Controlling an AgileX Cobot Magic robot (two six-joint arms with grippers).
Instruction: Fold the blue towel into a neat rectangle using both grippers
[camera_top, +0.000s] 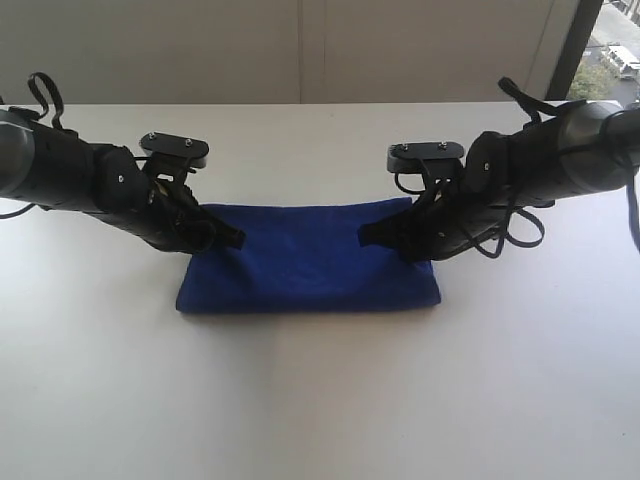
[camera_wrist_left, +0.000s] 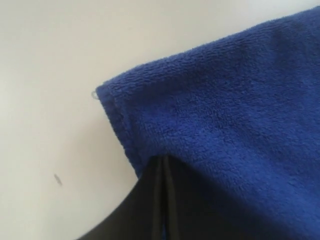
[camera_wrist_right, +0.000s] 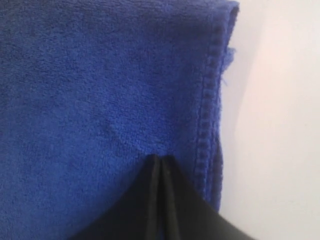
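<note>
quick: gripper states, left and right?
Left gripper: closed, pinching the towel near a corner.
Right gripper: closed, pinching the towel near its hemmed edge.

Both arms reach in from opposite sides, forearms sloping down toward the hands and wrists angled so the tips face each other. The left gripper (camera_top: 233, 237) has its fingers (camera_wrist_left: 142, 205) pressed together, with only a thin slit between them. The right gripper (camera_top: 370, 236) mirrors it, its fingers (camera_wrist_right: 142, 205) closed to a hairline seam. The two grippers sit level and well apart.
</note>
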